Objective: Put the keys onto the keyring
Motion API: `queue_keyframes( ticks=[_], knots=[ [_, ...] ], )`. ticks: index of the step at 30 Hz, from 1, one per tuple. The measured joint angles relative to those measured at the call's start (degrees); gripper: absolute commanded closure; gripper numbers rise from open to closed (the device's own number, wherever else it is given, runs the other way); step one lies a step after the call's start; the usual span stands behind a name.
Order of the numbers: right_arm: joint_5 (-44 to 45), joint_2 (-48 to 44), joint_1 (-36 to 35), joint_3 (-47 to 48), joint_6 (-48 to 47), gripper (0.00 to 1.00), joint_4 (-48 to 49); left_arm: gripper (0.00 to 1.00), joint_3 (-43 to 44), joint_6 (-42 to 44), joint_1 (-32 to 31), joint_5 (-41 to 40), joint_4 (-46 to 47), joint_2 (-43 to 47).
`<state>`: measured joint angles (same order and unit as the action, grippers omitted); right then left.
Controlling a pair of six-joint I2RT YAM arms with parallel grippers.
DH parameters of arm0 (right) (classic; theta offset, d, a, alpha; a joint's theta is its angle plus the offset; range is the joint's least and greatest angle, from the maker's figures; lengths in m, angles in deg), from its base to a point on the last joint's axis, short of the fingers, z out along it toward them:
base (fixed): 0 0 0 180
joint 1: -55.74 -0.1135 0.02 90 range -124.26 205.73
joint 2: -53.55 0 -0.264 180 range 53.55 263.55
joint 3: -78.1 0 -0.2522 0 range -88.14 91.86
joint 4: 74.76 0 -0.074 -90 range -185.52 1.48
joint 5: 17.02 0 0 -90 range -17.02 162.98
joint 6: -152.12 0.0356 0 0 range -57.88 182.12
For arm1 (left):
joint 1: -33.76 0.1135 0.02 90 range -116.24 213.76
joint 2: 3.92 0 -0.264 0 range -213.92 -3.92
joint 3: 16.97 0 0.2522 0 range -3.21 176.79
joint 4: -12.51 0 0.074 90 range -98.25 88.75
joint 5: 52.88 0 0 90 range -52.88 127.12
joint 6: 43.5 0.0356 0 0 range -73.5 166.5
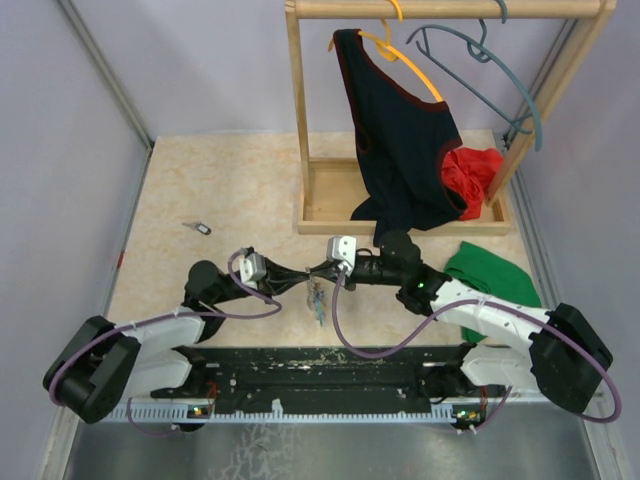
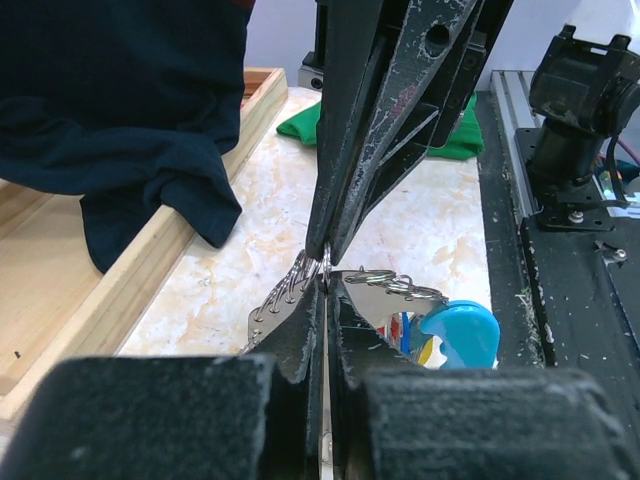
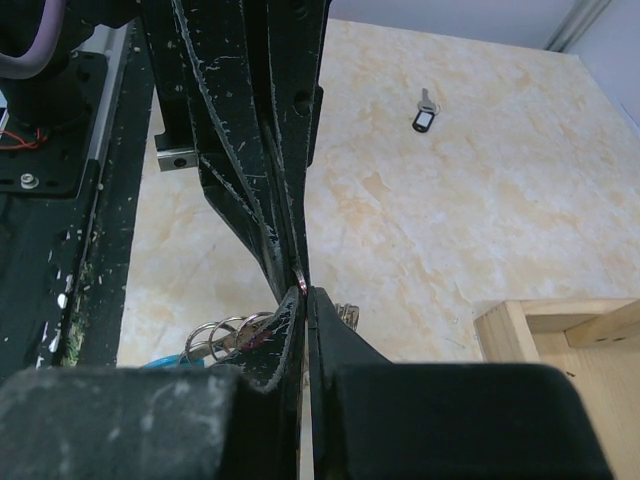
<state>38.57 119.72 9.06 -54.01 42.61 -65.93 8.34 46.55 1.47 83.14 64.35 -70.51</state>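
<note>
My left gripper (image 1: 300,274) and right gripper (image 1: 318,270) meet tip to tip above the table's near middle. Both are shut on the thin wire of the keyring (image 2: 283,296), held off the table. In the left wrist view my jaws (image 2: 325,283) pinch the wire, with the light-blue section (image 2: 462,332) and small rings (image 2: 388,281) to the right. In the right wrist view my jaws (image 3: 305,292) pinch a ring, with small rings (image 3: 222,334) hanging to the left. Coloured key heads (image 1: 318,300) dangle under the grippers. One black-headed key (image 1: 199,228) lies apart on the table, also seen in the right wrist view (image 3: 423,119).
A wooden clothes rack (image 1: 330,190) stands at the back with a dark tank top (image 1: 400,140) on an orange hanger, a grey-blue hanger (image 1: 490,70) and a red cloth (image 1: 475,175). A green cloth (image 1: 490,270) lies by my right arm.
</note>
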Motion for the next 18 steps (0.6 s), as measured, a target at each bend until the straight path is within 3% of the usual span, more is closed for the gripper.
queue_keyframes(
  ticks=[2, 5, 7, 18],
  knots=[
    [0.0, 0.0, 0.0, 0.0, 0.0, 0.98, -0.1, 1.00, 0.0, 0.0, 0.0, 0.0, 0.0, -0.1],
    [0.6, -0.1, 0.0, 0.0, 0.1, 0.76, -0.4, 1.00, 0.0, 0.5, 0.0, -0.1, -0.5, 0.3],
    [1.6, -0.6, 0.0, 0.0, 0.3, 0.69, -1.4, 1.00, 0.0, 1.5, 0.0, -0.5, -2.4, 1.6],
    [7.9, -6.8, 0.0, -4.2, 2.6, 0.62, -2.5, 1.00, 4.0, 7.6, -0.2, -4.1, -19.6, 9.2]
  ],
)
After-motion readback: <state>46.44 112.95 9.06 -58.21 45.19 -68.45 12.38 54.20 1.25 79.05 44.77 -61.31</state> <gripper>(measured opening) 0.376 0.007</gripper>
